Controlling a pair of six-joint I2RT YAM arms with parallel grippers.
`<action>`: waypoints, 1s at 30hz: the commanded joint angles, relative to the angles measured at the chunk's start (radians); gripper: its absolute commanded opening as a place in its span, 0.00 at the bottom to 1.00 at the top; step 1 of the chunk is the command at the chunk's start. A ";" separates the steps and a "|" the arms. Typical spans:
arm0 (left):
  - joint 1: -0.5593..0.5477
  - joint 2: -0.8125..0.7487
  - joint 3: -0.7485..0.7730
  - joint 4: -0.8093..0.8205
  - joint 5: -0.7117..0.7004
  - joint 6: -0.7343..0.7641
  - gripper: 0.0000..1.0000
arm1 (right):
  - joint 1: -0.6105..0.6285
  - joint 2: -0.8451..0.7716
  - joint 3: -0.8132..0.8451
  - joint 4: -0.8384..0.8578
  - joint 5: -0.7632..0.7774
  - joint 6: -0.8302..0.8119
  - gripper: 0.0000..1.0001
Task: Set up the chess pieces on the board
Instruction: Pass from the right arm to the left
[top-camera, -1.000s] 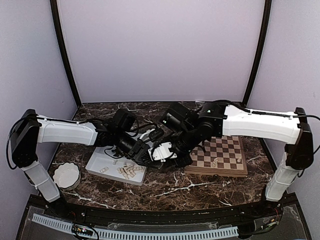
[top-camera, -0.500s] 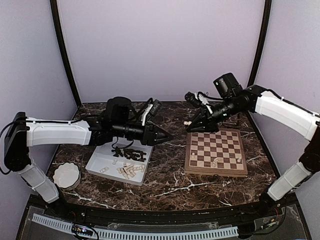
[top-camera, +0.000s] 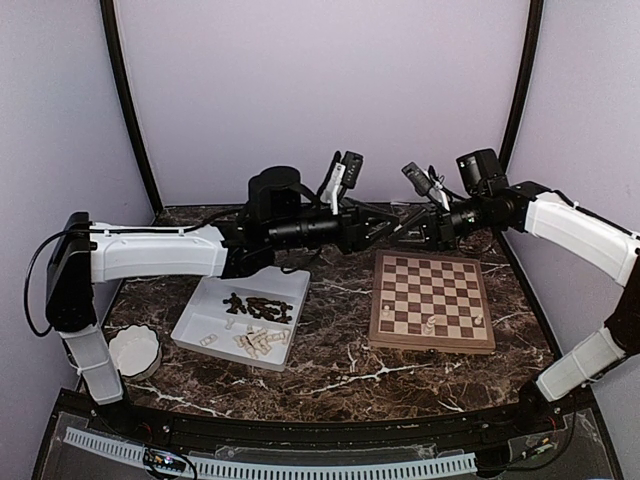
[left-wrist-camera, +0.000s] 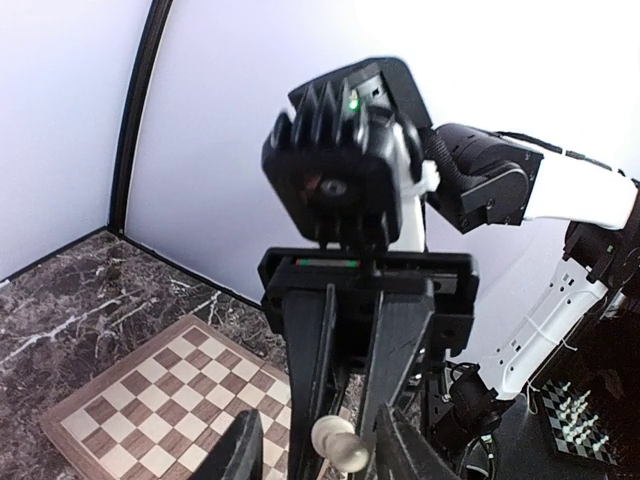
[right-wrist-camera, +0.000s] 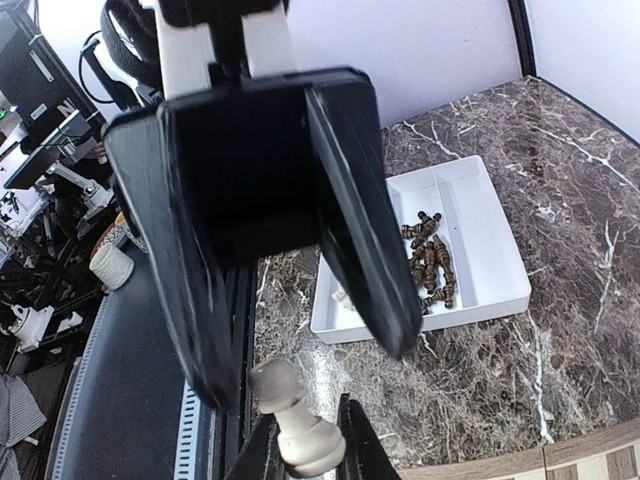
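My right gripper (right-wrist-camera: 305, 445) is shut on a pale pawn (right-wrist-camera: 298, 425) and holds it by the base, head outward. My left gripper (left-wrist-camera: 320, 432) stands open around that pawn (left-wrist-camera: 342, 446), its fingers (right-wrist-camera: 362, 225) on either side of the head. The two grippers meet tip to tip in the air above the far left edge of the board (top-camera: 432, 300): left gripper (top-camera: 398, 230), right gripper (top-camera: 413, 234). A few pale pieces (top-camera: 430, 325) stand on the board's near rows. Dark pieces (top-camera: 258, 307) and pale pieces (top-camera: 258, 342) lie in the white tray (top-camera: 205, 322).
A white scalloped bowl (top-camera: 133, 352) sits at the near left of the marble table. The tray (right-wrist-camera: 480, 240) lies left of the board (left-wrist-camera: 150, 400). Purple walls with dark curved posts (top-camera: 130, 110) close in the back and sides.
Both arms have risen from low beside the tray. The right gripper has carried the pawn up to the board's far left edge, and the left gripper has followed and opened around it.
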 joint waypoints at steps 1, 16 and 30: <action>-0.014 0.029 0.053 -0.015 -0.009 0.005 0.38 | -0.006 -0.029 -0.022 0.050 -0.039 0.029 0.08; -0.013 0.052 0.074 -0.041 0.010 0.006 0.05 | -0.027 -0.054 -0.023 -0.042 0.039 -0.073 0.30; -0.024 0.414 0.572 -0.729 -0.052 0.208 0.01 | -0.588 -0.192 -0.228 -0.196 0.128 -0.213 0.50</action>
